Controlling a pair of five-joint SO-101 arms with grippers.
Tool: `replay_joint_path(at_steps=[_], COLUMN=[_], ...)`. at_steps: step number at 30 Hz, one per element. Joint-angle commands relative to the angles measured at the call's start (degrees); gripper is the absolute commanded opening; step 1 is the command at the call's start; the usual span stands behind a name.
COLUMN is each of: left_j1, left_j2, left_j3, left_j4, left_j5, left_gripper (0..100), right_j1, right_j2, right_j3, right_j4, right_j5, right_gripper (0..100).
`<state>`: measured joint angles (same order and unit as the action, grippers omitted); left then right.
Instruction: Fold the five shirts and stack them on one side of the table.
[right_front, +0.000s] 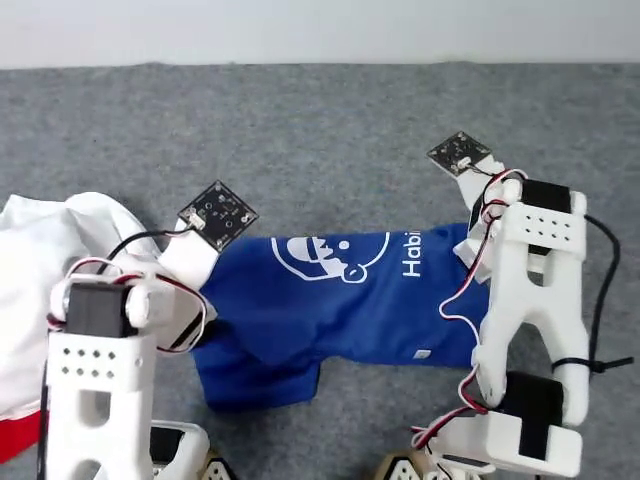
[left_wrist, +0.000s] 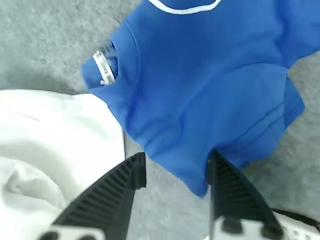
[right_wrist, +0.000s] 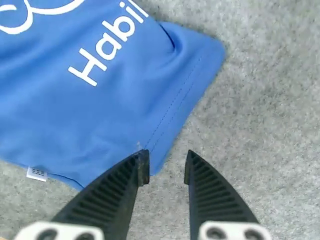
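Observation:
A blue shirt (right_front: 330, 300) with white print lies spread across the middle of the grey table, one sleeve rumpled at the near side. In the left wrist view my left gripper (left_wrist: 176, 160) is open at the collar end, and a folded blue edge (left_wrist: 200, 185) lies between its fingers, against one of them. My right gripper (right_wrist: 167, 155) is open low over the table at the hem corner (right_wrist: 200, 55). One of its fingertips (right_wrist: 142, 160) is above the hem's edge. A white shirt (right_front: 40, 270) lies bunched at the left.
The white shirt (left_wrist: 45, 145) lies right beside the blue collar (left_wrist: 105, 67). A strip of red cloth (right_front: 15, 440) shows at the near left edge. Bare grey table (right_front: 330, 130) stretches behind the blue shirt up to the back wall.

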<state>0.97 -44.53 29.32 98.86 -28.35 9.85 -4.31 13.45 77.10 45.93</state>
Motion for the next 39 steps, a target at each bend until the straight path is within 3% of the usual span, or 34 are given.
replay_joint_path(at_steps=[1, 8, 19, 23, 30, 35, 39], left_j1=[-0.7, -1.8, -1.8, -2.0, -2.0, -2.0, -2.0], left_j2=[-4.3, -7.2, -7.0, -7.0, -7.5, -7.5, -7.1], left_j3=[-2.8, -2.6, 6.5, 9.5, 18.3, 20.8, 22.2], left_j4=[1.8, 1.8, 1.2, -3.9, -17.2, -18.8, -18.8], left_j5=[-2.6, -2.5, -2.6, 1.3, 5.1, 5.0, 4.9], left_gripper=[22, 28, 28, 23, 1, 2, 2], right_j1=[0.7, 3.4, 3.6, 2.2, -4.8, -6.7, -6.9], right_j2=[0.0, 4.8, 5.7, 6.0, 6.2, 6.9, 11.9], right_j3=[-2.6, -2.6, -3.0, -3.0, -8.1, -10.8, -12.9], right_j4=[-0.7, -0.7, -0.7, -0.9, -3.4, -4.9, -2.7], right_j5=[-0.5, -0.7, -0.8, -1.3, -14.5, -23.6, -28.0], right_gripper=[11.8, 11.8, 11.8, 11.8, 11.8, 12.0, 18.8])
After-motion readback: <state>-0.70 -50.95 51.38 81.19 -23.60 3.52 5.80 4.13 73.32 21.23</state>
